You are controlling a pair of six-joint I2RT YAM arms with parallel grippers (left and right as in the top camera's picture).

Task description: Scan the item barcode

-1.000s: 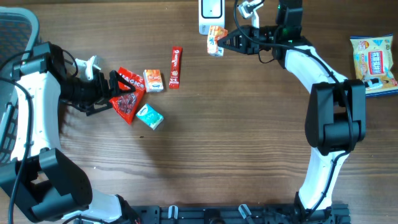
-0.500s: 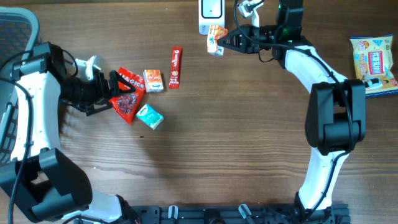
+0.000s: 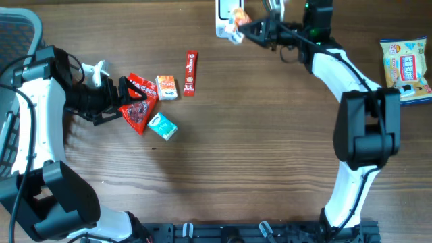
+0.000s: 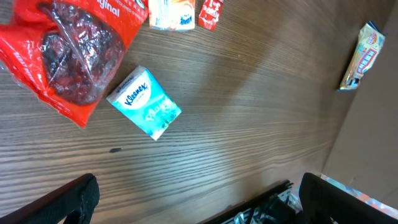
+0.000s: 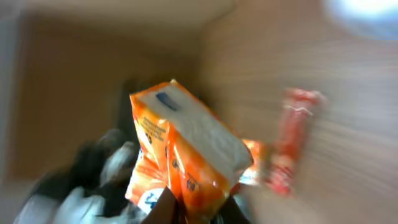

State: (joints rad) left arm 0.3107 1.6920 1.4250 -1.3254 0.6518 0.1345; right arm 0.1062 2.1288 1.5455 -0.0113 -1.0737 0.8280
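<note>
Pack pinched in right end effector moved onto scanner; left end effector spread.

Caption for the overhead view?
Right gripper holds an orange packet at the white scanner; left gripper sits open by the red bag.

Motion is smearing only the background of the right wrist view: the orange and white soft packet is keeping its print fairly sharp, and the red stick-shaped wrapper behind it is showing only as a streak. From overhead, the top edge is cutting off the white plastic scanner, and we are finding the packet there too small to show any barcode. In the left wrist view, the top edge is clipping the red plastic bag with a clear window and the small orange carton. The bottom edge is leaving us only the tips of the black left fingers, and the yellow printed snack bag is lying too far off for reading.
</note>
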